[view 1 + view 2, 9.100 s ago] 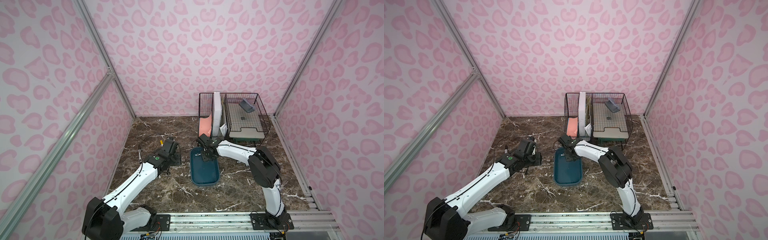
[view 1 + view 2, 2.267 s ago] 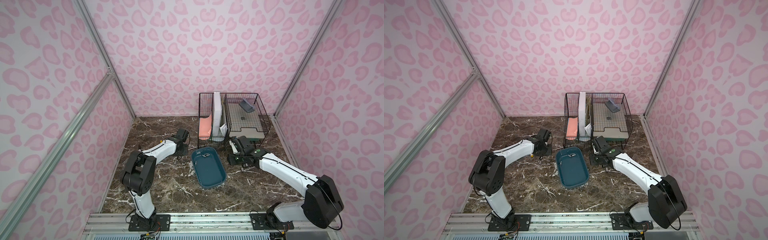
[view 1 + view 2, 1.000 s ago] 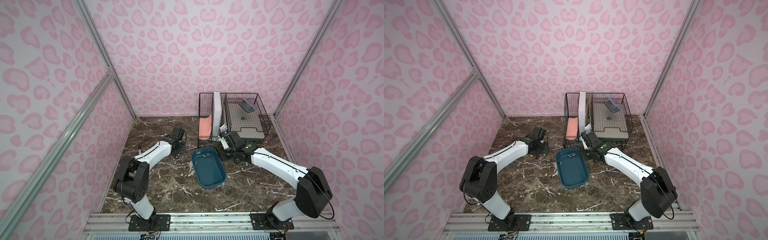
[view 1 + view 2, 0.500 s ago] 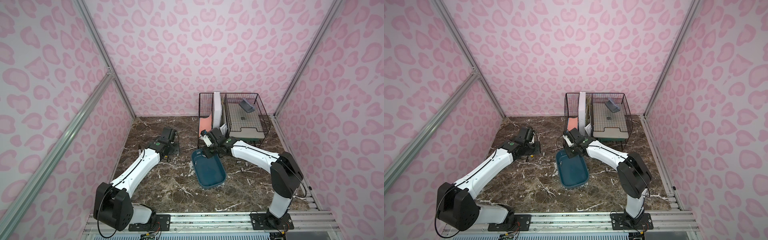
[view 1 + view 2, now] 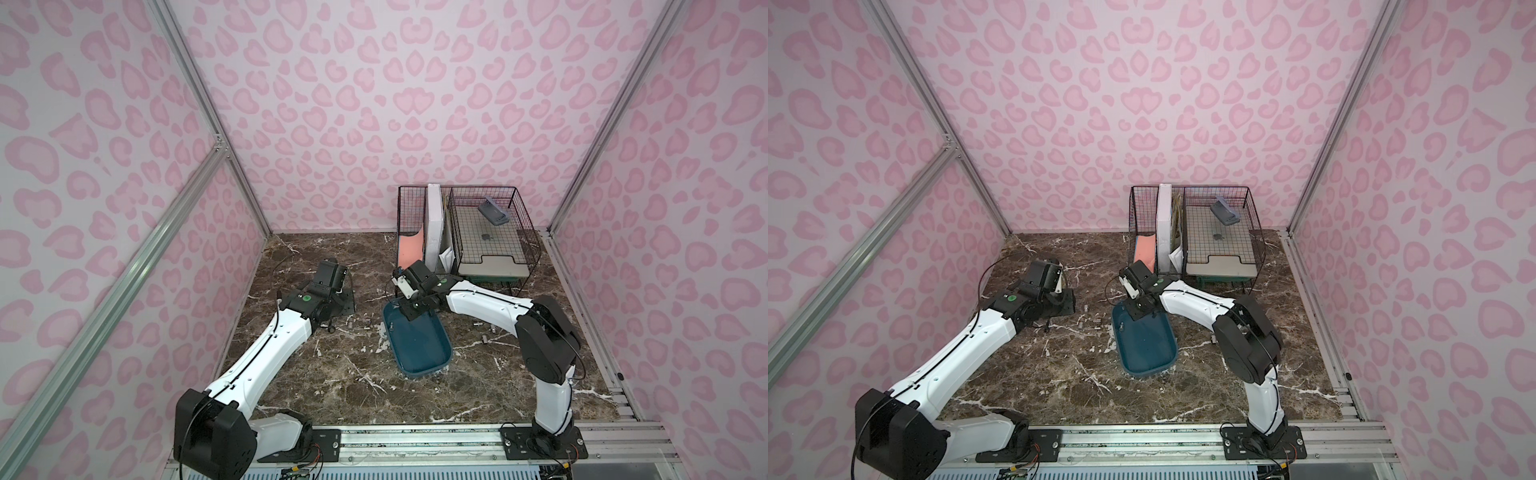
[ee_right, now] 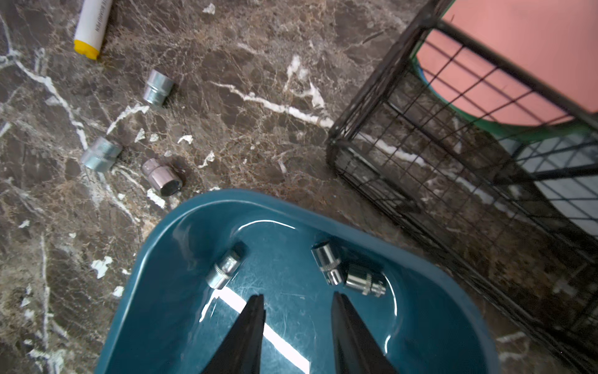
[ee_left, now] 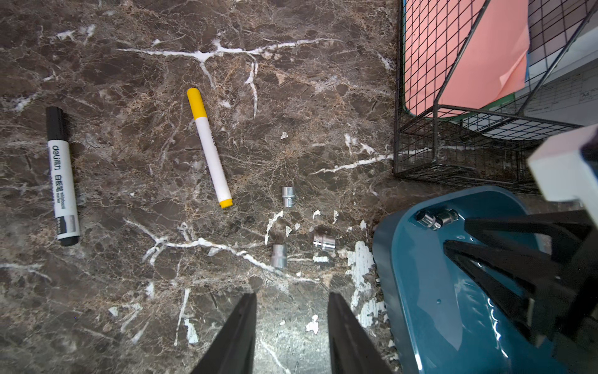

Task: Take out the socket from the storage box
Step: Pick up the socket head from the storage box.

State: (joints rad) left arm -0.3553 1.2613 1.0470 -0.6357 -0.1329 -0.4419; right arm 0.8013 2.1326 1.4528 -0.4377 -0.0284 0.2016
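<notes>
**A:** Starting at the left of the frame, the left gripper (image 7: 291, 296) has drawn back leftward from the box and hangs over the tabletop (image 5: 332, 374). Its fingers are apart with nothing between them. Below it lie a black marker (image 7: 63, 176), a yellow-capped marker (image 7: 210, 147) and three loose sockets (image 7: 323, 243) just off the box's left rim.

**B:** Mid-frame is where it's moving! A second ago the right gripper (image 6: 297, 295) was out beside the wire basket (image 5: 484, 188). Now it has swung across and sits over the upper end of the storage box (image 5: 419, 345), fingers parted and empty.

**A:** What's waiting for it in there?

**B:** Three are still inside, all at that upper end. There's a lone socket (image 6: 226, 267) near one corner and a touching pair of sockets (image 6: 330, 265) near the other. The fingertips point at bare floor between them, so I'd say it must shift sideways before closing.

**A:** So it's back for another one?

**B:** Looks that way. Right of the box a few small metal pieces (image 5: 484, 340) lie on the tabletop, probably sockets already taken out. I'd call the job roughly half done.

**A:** And the setting?

**B:** The tabletop is dark brown marble-look with white veins, and there's glare on the glossy box floor. Pink leopard-print walls (image 5: 374, 104) close in three sides, with an aluminium frame (image 5: 218, 143) at the joins.
</notes>
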